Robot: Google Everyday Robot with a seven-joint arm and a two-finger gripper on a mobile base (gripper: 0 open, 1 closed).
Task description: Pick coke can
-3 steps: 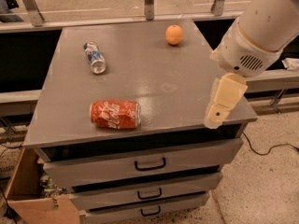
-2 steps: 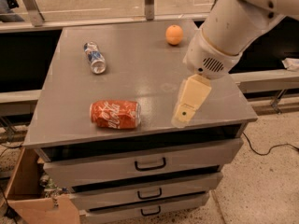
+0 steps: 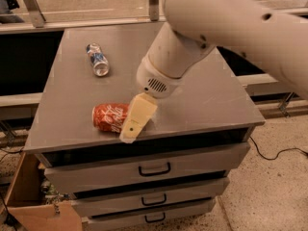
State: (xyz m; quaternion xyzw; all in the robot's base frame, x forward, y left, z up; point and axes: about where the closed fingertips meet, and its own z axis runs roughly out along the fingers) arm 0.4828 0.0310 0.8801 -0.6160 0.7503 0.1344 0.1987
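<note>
The coke can (image 3: 109,117) lies on its side near the front left of the grey cabinet top (image 3: 207,100). It is red-orange with white script. My gripper (image 3: 134,121) hangs from the white arm just right of the can, and its cream finger covers the can's right end. I cannot tell whether it touches the can.
A slimmer blue, white and silver can (image 3: 97,59) lies on its side at the back left of the top. The cabinet has several drawers (image 3: 154,169) below. A cardboard box (image 3: 33,206) stands on the floor at the lower left. The arm hides the back right of the top.
My arm and gripper have swung left across the top, from its right edge to the coke can. The orange fruit at the back is now hidden behind the arm.
</note>
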